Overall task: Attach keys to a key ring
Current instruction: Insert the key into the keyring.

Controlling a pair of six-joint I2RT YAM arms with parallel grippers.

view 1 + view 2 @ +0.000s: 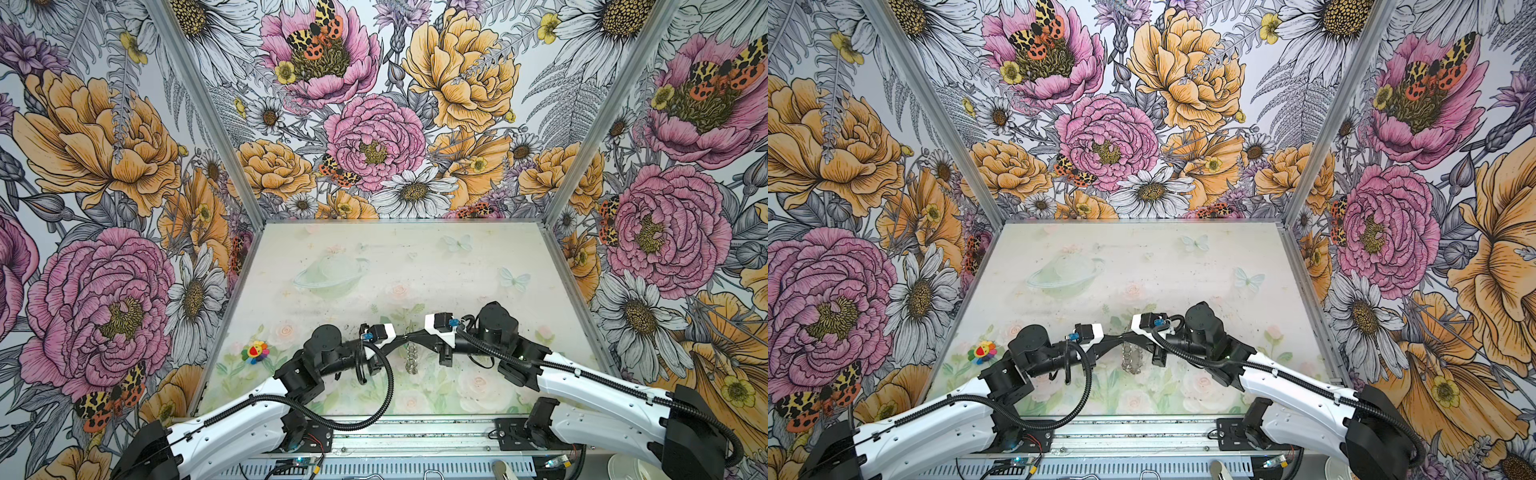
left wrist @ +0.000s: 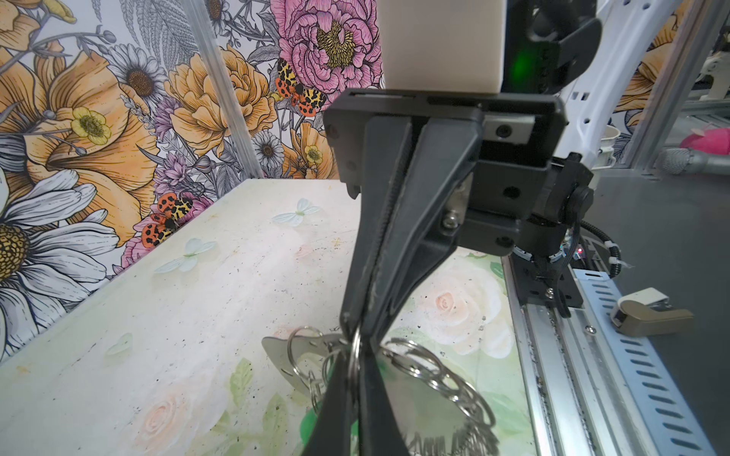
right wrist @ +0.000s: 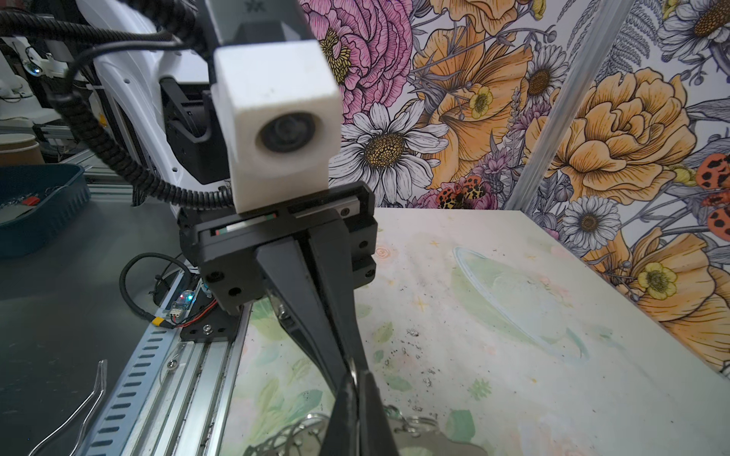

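The key ring (image 1: 410, 360) hangs below the spot where both grippers meet tip to tip over the front middle of the table; it shows edge-on in both top views (image 1: 1131, 360). Its grey plate (image 2: 418, 402) carries a row of silver wire rings (image 2: 442, 375). My left gripper (image 2: 355, 351) is shut on one wire ring at the plate's edge. My right gripper (image 3: 357, 375) is shut too, with a sliver of the same silver ring between its tips. A green tag (image 2: 310, 424) of the keys peeks out behind my left fingers (image 2: 335, 410); the dark keys themselves are hidden.
A small rainbow flower toy (image 1: 255, 351) lies at the front left of the table. Floral walls close in the table on three sides. A metal rail (image 1: 415, 432) runs along the front edge. Both forearms reach inward low over the front half.
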